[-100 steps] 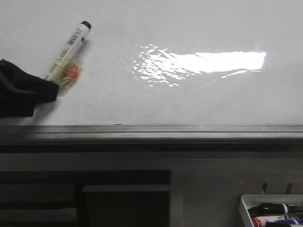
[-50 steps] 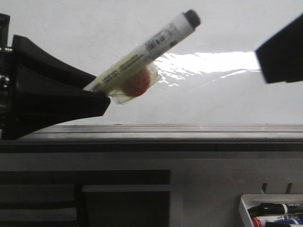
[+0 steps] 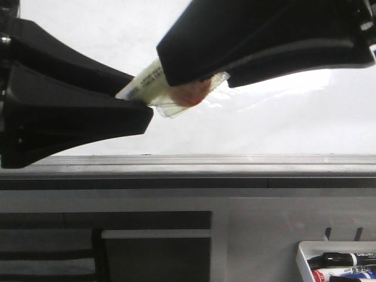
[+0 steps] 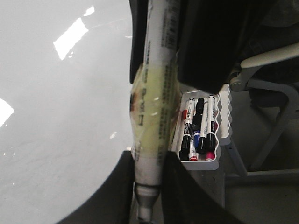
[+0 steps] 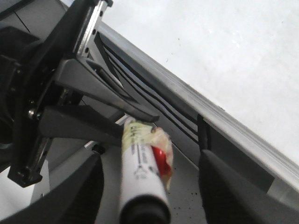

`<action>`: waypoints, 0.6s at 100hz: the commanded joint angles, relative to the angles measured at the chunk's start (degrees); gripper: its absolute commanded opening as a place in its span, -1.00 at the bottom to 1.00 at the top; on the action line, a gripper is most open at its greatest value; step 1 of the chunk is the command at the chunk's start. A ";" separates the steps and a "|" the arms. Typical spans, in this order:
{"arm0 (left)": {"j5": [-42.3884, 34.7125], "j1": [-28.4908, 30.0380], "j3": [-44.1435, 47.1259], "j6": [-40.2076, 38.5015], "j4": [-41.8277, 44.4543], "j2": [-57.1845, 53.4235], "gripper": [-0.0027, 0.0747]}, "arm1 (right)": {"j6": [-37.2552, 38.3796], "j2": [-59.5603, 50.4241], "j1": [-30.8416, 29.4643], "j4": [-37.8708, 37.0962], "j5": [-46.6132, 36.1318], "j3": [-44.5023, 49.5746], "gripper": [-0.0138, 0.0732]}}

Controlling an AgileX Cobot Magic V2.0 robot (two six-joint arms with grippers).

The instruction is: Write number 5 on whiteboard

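1. In front of the whiteboard, the left gripper is clamping the marker at its rear end, jaws closed tight on the barrel.
2. The right gripper is straddling the capped end w/ jaws wide apart, touching nothing as far as I can tell.
3. Board is looking blank; no number 5 yet.
4. Judging: cap is probably coming off next. Right should be closing squarely on the cap only, pulling along the barrel axis while left is holding firm.
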 commanded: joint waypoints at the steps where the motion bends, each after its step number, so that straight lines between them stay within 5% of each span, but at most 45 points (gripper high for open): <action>1: -4.08 -0.56 -1.34 -0.38 -1.66 -1.13 -0.98 | -0.78 -0.67 0.08 0.42 -4.62 -2.04 0.23; 31: -4.08 -0.56 -1.34 -0.38 -1.53 -1.13 -0.98 | -0.78 -0.67 0.08 0.42 -6.74 -2.04 -0.34; 46: -3.95 -0.56 -1.34 -0.38 -0.71 -1.13 -0.98 | -0.78 -0.67 0.08 0.42 -8.00 -2.04 -0.85; 60: -3.72 -0.56 -1.34 -0.38 1.17 -1.13 -0.98 | -0.78 -0.67 0.08 0.42 -8.47 -2.04 -0.83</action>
